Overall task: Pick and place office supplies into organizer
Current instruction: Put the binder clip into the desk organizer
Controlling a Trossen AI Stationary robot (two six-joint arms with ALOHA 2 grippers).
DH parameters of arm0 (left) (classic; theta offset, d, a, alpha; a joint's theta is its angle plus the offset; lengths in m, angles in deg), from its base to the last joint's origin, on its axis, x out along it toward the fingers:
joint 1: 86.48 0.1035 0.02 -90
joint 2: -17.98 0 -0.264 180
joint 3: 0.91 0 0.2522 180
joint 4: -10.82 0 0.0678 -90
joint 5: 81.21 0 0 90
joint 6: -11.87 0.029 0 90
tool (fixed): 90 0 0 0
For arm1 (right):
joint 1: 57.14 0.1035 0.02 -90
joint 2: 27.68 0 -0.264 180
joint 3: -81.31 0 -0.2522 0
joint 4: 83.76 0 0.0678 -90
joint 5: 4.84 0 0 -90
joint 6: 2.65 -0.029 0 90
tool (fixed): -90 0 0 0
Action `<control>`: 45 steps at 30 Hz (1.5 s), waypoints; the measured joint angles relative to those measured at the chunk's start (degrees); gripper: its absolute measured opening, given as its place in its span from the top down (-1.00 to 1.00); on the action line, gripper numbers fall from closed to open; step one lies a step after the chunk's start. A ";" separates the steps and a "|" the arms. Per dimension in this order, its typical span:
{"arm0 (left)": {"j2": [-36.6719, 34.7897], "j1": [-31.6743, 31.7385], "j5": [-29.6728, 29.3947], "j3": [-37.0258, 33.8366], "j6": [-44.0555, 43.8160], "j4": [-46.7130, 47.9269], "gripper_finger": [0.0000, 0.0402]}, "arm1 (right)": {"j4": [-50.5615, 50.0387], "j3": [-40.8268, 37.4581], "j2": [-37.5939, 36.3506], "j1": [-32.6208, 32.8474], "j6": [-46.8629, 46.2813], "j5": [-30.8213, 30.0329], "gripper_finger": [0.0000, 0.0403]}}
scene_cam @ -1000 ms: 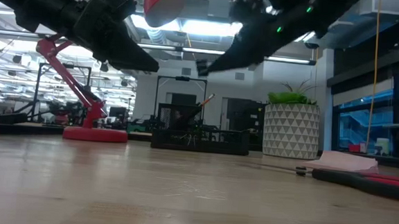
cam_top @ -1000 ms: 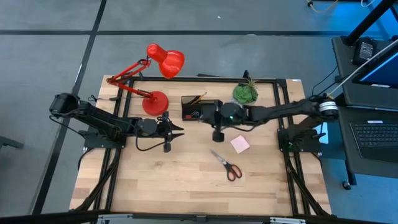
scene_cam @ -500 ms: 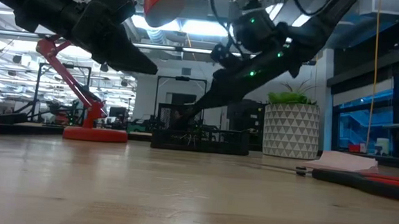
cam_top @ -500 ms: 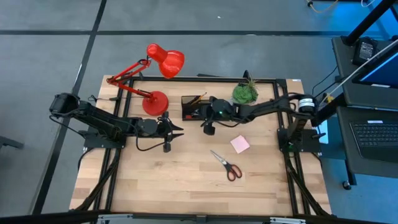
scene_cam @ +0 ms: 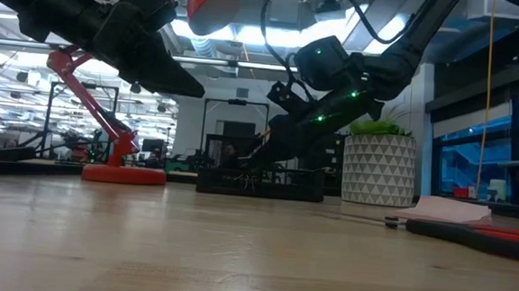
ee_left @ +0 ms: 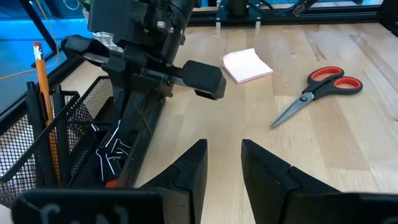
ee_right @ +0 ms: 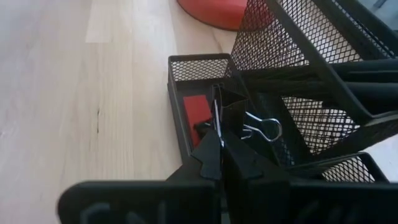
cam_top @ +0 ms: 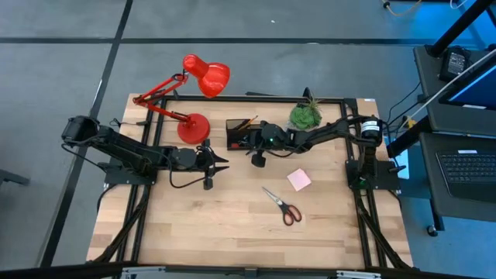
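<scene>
The right gripper [ee_right: 217,152] has its jaws pinching a black binder clip [ee_right: 239,121] just above the organizer [ee_right: 186,127], while the left gripper [ee_left: 222,163] hovers nearby, jaws half spread

Two dark, nearly black robot arms, each built of slim tubular links joined by chunky rounded joints. The left arm [cam_top: 124,153] carries loose black cables looping alongside its links. The right arm [cam_top: 325,136] has a pale silver-grey collar near its base and small green indicator lights glowing on its wrist housing. The left gripper [ee_left: 221,168] has two matte black, wedge-shaped fingers with angular, faceted faces. The right gripper [ee_right: 217,158] shows the same matte black, blocky plastic, behind a broad flat black bar.
</scene>
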 joint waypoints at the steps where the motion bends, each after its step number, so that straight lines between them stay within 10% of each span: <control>1: 0.01 0.00 0.00 0.00 0.00 0.02 0.54 | -0.06 0.00 0.00 -0.04 -0.17 0.03 0.98; 45: 0.02 0.02 0.00 0.00 -0.11 0.04 0.54 | 5.21 -0.27 0.26 -0.06 -1.90 0.94 0.93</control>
